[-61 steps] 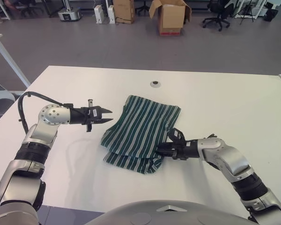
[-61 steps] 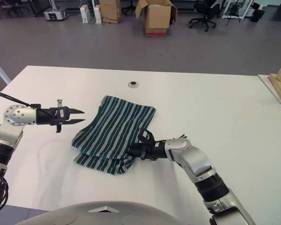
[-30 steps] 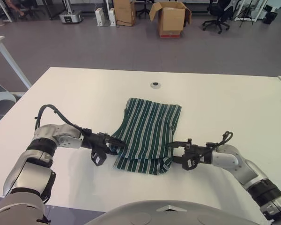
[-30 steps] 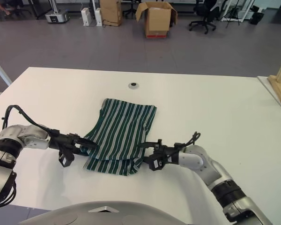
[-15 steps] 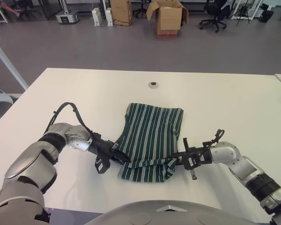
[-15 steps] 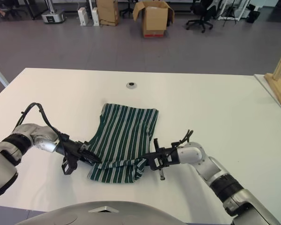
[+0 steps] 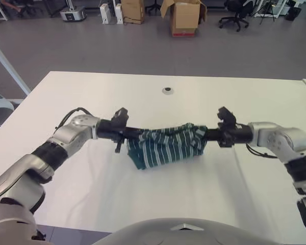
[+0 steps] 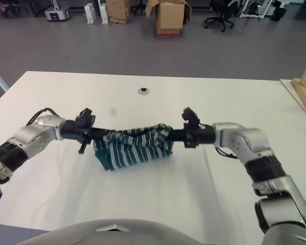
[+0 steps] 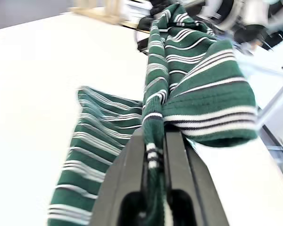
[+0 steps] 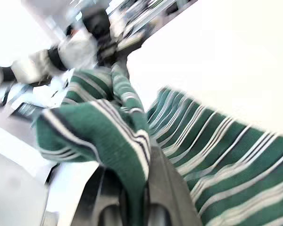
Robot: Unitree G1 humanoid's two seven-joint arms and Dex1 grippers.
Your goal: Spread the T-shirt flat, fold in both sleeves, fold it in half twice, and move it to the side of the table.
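Note:
The green T-shirt with white stripes [image 7: 166, 144] hangs doubled over the middle of the white table [image 7: 143, 199], held up at both ends, its lower fold resting on the tabletop. My left gripper [image 7: 128, 134] is shut on the shirt's left end and my right gripper [image 7: 206, 136] is shut on its right end. Striped cloth [image 9: 153, 141] is pinched between the left fingers in the left wrist view. Cloth [image 10: 132, 155] is likewise pinched between the right fingers in the right wrist view.
A small round grey fitting [image 7: 167, 91] sits in the table behind the shirt. Bare tabletop lies in front and to both sides. Beyond the far edge are cardboard boxes [image 7: 186, 16] and office chairs [image 7: 237, 9] on the floor.
Both grippers, holding the shirt's left and right ends, have lifted it. The shirt has gone from lying flat to hanging folded between them.

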